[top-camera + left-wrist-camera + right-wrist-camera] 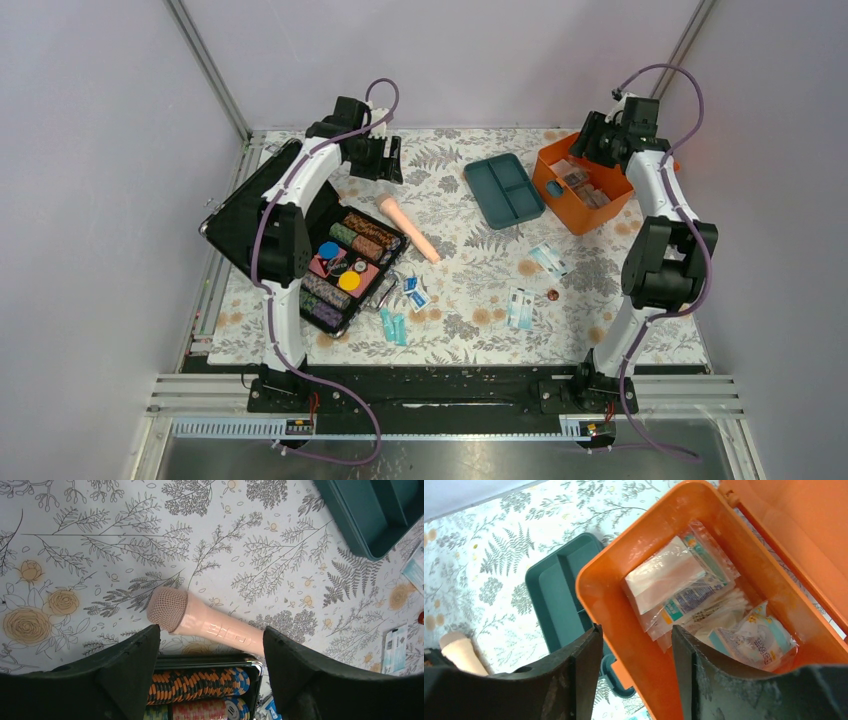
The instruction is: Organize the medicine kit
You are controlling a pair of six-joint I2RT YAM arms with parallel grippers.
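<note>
Packets [674, 580] already lie in the orange medicine kit [624, 630]; teal tray [503, 190], beige microphone-shaped item [210, 622] and loose sachets [548, 259] sit outside. Left gripper [210, 645] and right gripper [636, 640] gape empty.

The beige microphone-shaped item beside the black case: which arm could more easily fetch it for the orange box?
Left, likely: the left jaws stand open just short of the item, while the right jaws hang over the orange box.

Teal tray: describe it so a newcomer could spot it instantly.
On the floral tablecloth, find the open orange box at the far right. Just to its left lies a dark teal tray, out of the box. Unlike the orange box it is shallow, divided and empty; nearby packets are pale and small.
</note>
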